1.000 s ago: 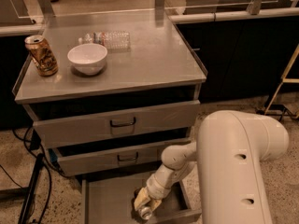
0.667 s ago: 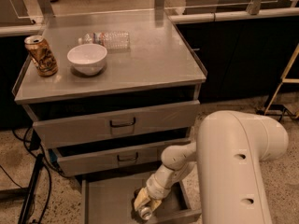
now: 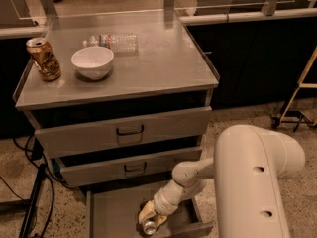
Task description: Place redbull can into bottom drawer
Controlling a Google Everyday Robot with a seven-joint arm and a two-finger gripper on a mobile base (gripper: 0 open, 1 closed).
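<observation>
almost nothing has changed across the last second. the gripper [image 3: 150, 218] sits low inside the bottom drawer [image 3: 114, 213], at the end of the white arm [image 3: 184, 181], in the same place as a second ago. the redbull can [image 3: 148, 227] is right at the gripper's tip, on its near side, with its shiny top turned up towards the camera, and it has not shifted either. the gripper is still clamped on the can and has not let it go.

for the task, this pause reads as the placing step at its end: the can is already within the drawer's low walls, close over the floor or resting on it. what seems left is the release and lifting the arm out without dragging the can along.

well above and behind the gripper, the middle drawer [image 3: 134, 167] and top drawer [image 3: 130, 130] stand slightly open. higher still, on the counter [image 3: 163, 71], the gold-brown can [image 3: 43, 58], white bowl [image 3: 92, 62] and clear bottle [image 3: 116, 41] stay where they were.
</observation>
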